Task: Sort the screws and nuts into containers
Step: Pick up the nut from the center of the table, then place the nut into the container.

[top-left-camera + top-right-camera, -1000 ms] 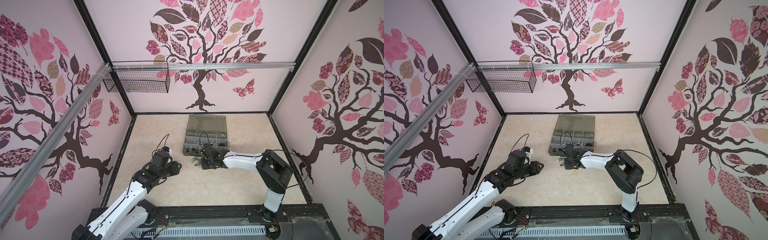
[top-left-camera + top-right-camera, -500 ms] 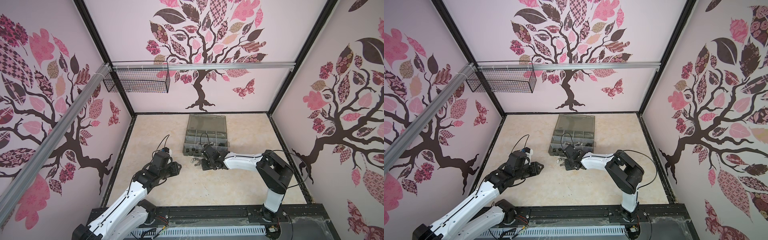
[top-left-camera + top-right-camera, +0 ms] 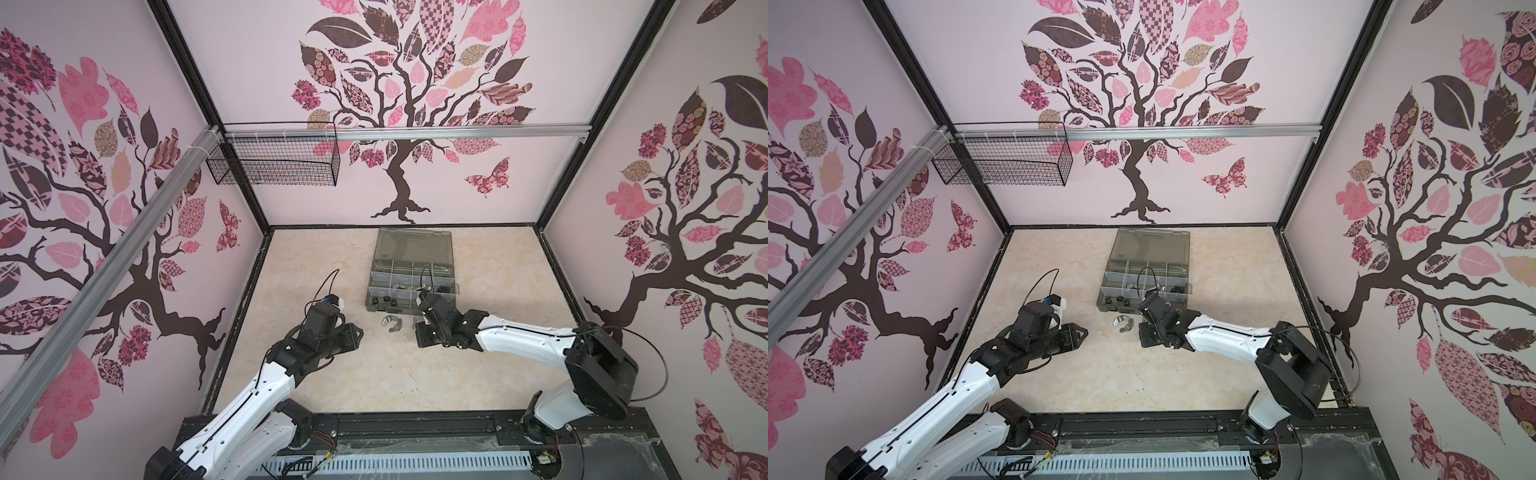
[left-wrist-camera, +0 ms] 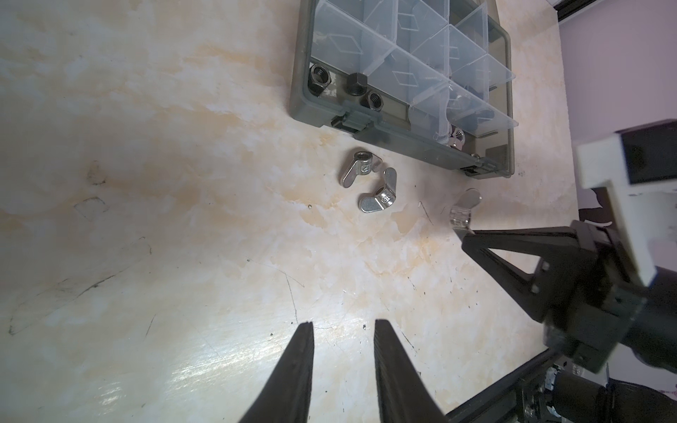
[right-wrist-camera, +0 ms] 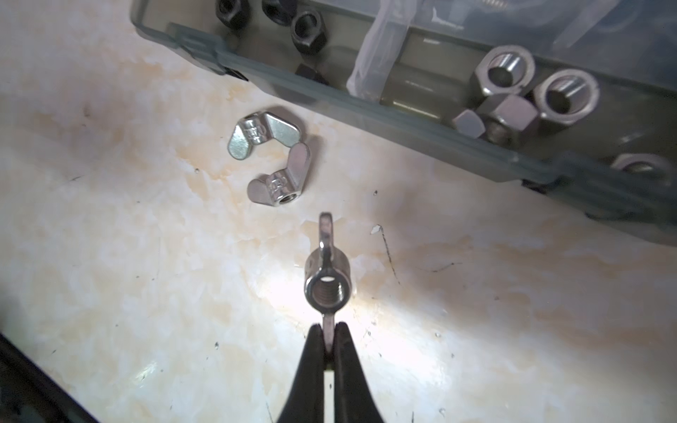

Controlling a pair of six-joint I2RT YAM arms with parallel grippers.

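My right gripper [image 5: 328,329] is shut on one ear of a silver wing nut [image 5: 326,285], low over the table in front of the grey organizer case [image 3: 411,245]. Two more wing nuts [image 4: 359,168] [image 4: 379,196] lie touching each other just beside it, also seen in both top views [image 3: 390,324] [image 3: 1122,324]. The case's containers [image 4: 403,139] hold black hex nuts [image 4: 320,78] in the near corner and silver hex nuts [image 5: 513,91] in the compartment beside it. I cannot make out the screws. My left gripper [image 4: 342,324] hovers open and empty, short of the wing nuts.
The case's lid [image 3: 1152,245] lies open flat toward the back wall. A black wire basket [image 3: 274,164] hangs on the rail at the back left. Patterned walls close in three sides.
The right gripper has pinched shut on the wing nut's ear. The right arm has moved up and across a little; the left arm stays about where it was.
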